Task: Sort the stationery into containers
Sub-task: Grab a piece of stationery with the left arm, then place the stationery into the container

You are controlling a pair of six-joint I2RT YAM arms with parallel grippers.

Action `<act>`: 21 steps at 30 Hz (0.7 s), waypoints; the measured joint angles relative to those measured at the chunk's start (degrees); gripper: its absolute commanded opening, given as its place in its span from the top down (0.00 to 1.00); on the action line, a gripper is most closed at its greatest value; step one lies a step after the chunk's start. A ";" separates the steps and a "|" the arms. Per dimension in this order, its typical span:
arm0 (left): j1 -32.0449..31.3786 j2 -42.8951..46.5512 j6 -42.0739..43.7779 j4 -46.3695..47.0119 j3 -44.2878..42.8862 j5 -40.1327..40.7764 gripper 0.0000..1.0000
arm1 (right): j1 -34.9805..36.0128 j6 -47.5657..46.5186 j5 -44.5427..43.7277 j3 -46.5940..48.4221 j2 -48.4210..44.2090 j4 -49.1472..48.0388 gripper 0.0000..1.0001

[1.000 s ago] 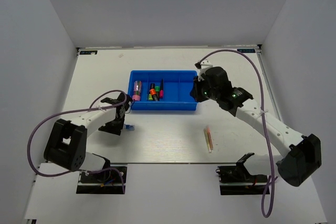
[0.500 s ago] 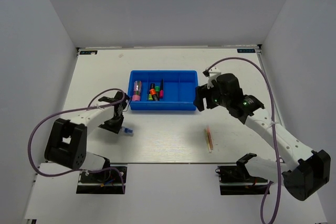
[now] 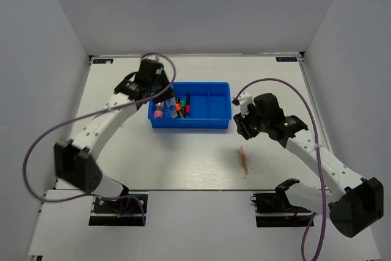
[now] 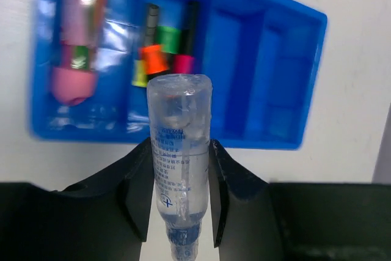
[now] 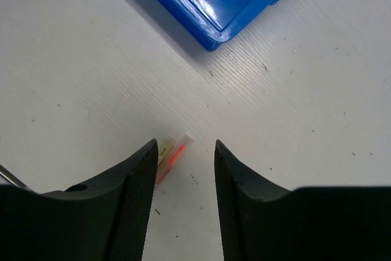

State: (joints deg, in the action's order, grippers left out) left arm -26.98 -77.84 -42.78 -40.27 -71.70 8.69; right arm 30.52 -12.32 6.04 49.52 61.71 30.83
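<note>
The left gripper (image 3: 160,91) hung over the left part of the shallow bright blue plastic tray (image 3: 201,126). Its two black fingers (image 4: 137,194) were shut tight on a clear bluish plastic bottle (image 4: 179,126), which was up in the air and not yet in any box. The tray's leftmost box held a fat pink tube (image 3: 159,107), the next box held stubby black markers with bright caps (image 3: 178,107), and the two boxes on the right looked bare. So the step in hand seemed to be dropping the bottle; the next move probably called for sliding right over a bare box, going down low and letting go. The right gripper (image 5: 186,151) had its fingers partly open with nothing in them, just above the thin pale sticks (image 5: 171,153) lying flat on the white table (image 3: 183,163), near and right of the tray. It likely needed to go straight down and pinch. The tray's corner was close by, but the table round the sticks gave plenty of room.
</note>
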 measured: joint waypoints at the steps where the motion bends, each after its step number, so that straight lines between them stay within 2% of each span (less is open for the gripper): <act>1: 0.02 -4.50 2.21 0.79 -4.15 -3.28 1.00 | -0.24 -0.61 0.11 -0.11 -0.31 0.04 0.54; 6: -1.70 -27.52 10.12 0.35 -27.54 -14.23 1.00 | -1.70 -1.92 0.15 -0.87 -2.56 0.50 0.54; 10: -2.73 -39.06 12.87 -1.64 -38.86 -17.44 1.00 | -2.67 -2.23 0.13 -1.53 -3.34 0.42 0.53; 13: -2.73 -42.62 13.68 -2.95 -40.17 -19.02 1.00 | -3.13 -2.40 0.13 -1.77 -3.34 0.44 0.53; 17: -2.62 -43.63 14.12 -3.17 -37.46 -20.37 0.99 | -3.54 -2.78 0.13 -2.14 -3.37 0.33 0.53; 20: -2.64 -43.63 14.47 -3.02 -35.47 -21.38 0.90 | -3.85 -2.93 0.13 -2.60 -3.34 0.39 0.47; 21: -2.75 -43.63 14.53 -2.97 -34.99 -21.57 0.84 | -3.89 -2.97 0.13 -2.60 -3.34 0.37 0.43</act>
State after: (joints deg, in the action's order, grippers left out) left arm -29.74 -121.47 -28.25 -43.24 -106.69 -12.88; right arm 26.63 -15.29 6.17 46.92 58.37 31.20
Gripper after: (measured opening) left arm 0.460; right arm 0.521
